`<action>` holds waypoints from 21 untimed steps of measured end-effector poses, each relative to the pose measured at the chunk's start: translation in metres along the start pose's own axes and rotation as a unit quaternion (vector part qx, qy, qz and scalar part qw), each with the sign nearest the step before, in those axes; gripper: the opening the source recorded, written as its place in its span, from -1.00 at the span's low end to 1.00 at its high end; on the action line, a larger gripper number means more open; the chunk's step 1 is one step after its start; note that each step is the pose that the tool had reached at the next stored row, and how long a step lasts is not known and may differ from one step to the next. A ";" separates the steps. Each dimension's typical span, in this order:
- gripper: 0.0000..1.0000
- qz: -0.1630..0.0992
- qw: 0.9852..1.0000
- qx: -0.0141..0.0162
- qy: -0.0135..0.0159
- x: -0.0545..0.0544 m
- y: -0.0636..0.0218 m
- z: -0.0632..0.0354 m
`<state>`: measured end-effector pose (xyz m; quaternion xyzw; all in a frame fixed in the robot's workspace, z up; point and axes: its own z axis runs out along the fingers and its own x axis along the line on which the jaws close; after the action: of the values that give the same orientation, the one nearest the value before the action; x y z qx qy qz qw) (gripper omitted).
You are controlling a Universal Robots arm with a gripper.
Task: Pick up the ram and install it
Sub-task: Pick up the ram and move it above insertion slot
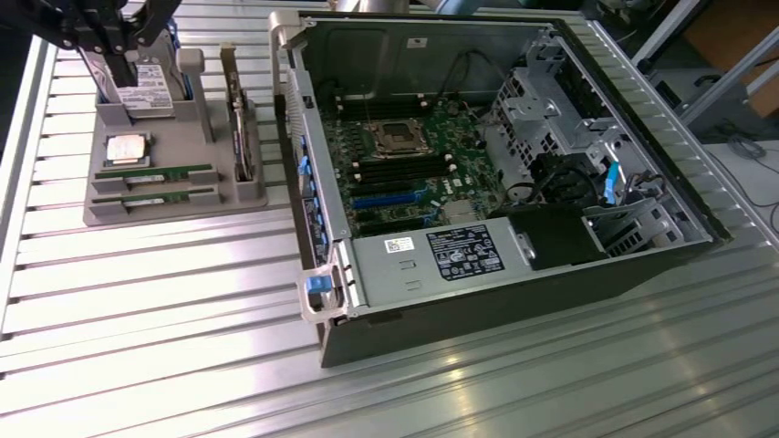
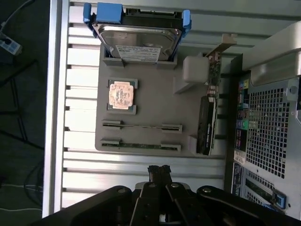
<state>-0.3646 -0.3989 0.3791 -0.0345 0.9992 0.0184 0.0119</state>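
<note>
1. Gripper (image 2: 159, 169) – fingertips pressed together, nothing between them. It hangs high over the tray (image 1: 182, 151) side of the table, touching no part.
2. Ram (image 1: 155, 171) – seated on edge in its tray holder, just beside the CPU (image 1: 128, 148). A second stick (image 1: 155, 195) lies parallel next to it, on the side away from the CPU. Both appear untouched.
3. Case (image 1: 512, 297) – open, lying on its side, right beside the tray. The dark memory slots (image 1: 387, 171) beside the socket look empty, though fine detail there is hard to read.
4. Progress – judged to be at the very start. No grasp, no lift, no transfer and no seating is evident, so the whole task is left to do.
</note>
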 end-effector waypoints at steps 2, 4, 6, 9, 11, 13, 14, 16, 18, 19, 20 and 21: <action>-0.79 -0.014 1.000 0.000 0.000 0.000 0.0000 0.0000; -0.79 -0.031 1.000 -0.001 0.001 0.000 0.0000 0.0000; -0.79 -0.043 0.999 -0.001 0.002 0.000 0.0000 0.0001; -0.79 -0.055 0.998 -0.001 0.002 0.000 0.0000 0.0001; -0.79 -0.067 0.998 -0.002 0.002 0.000 0.0000 0.0001; -0.79 -0.079 0.997 -0.002 0.003 0.000 0.0000 0.0001; -0.79 -0.086 0.996 -0.002 0.003 0.000 0.0000 0.0001; -0.79 -0.094 0.996 -0.002 0.003 0.000 0.0000 0.0001; -0.79 -0.102 0.995 -0.003 0.004 0.000 0.0000 0.0001; -0.79 -0.106 0.994 -0.003 0.004 0.000 0.0000 0.0001; -0.79 -0.111 0.994 -0.003 0.004 0.000 0.0000 0.0001; -0.79 -0.118 0.993 -0.003 0.004 0.000 0.0000 0.0001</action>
<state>-0.3646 -0.3989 0.3790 -0.1523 0.9881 0.0197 0.0097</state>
